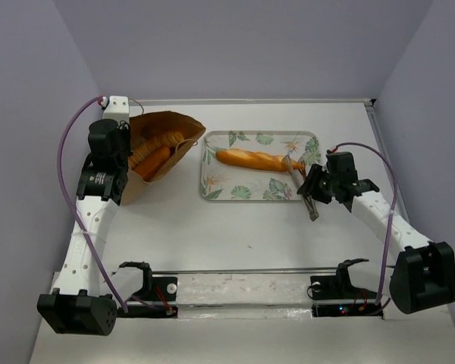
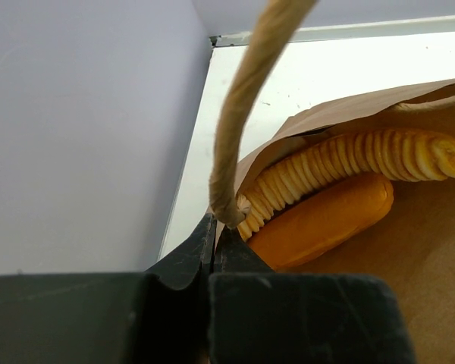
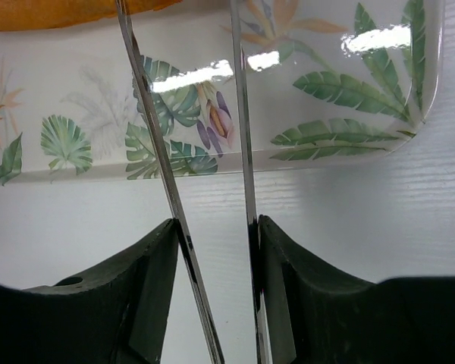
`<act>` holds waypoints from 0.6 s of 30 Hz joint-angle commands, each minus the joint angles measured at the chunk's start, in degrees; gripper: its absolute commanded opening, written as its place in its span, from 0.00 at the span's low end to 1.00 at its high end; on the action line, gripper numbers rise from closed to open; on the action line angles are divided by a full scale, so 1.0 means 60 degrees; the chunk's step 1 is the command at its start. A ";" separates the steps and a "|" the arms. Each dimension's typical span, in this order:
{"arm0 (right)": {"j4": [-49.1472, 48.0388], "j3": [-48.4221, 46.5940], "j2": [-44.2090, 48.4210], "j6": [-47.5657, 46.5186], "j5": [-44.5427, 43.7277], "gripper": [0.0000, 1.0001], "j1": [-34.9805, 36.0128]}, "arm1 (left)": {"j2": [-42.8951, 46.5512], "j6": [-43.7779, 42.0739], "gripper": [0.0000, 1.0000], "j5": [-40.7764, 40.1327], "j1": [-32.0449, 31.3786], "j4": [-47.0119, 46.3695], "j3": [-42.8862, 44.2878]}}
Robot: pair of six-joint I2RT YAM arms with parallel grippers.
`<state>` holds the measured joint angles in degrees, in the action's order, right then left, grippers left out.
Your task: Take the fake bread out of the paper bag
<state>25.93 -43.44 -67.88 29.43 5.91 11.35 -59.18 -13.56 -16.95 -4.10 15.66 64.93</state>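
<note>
In the paper bag (image 1: 180,123) — fake bread (image 1: 153,158)

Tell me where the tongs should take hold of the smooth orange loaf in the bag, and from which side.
Probably its rounded end nearest the tray, tongs coming from above on that side. The ridged loaf presses along one flank of the smooth orange loaf, crowding its middle, while that end lies bare in the paper bag the left gripper holds by a handle.
</note>
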 commanded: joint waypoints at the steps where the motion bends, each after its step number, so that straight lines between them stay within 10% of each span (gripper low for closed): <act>1: 0.0482 -0.0420 0.0647 0.0266 -0.0941 0.49 -0.0017 | 0.0400 0.0107 0.00 0.0042 0.0024 -0.0750 0.0063; 18: 0.0848 -0.1138 0.1132 0.0266 -0.1923 0.53 -0.0017 | 0.0356 0.0063 0.00 0.0027 0.0024 -0.0823 0.0092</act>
<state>30.30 -46.48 -61.58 30.55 -0.95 11.33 -58.96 -13.58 -16.91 -4.10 15.66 64.93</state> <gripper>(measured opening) 0.517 0.066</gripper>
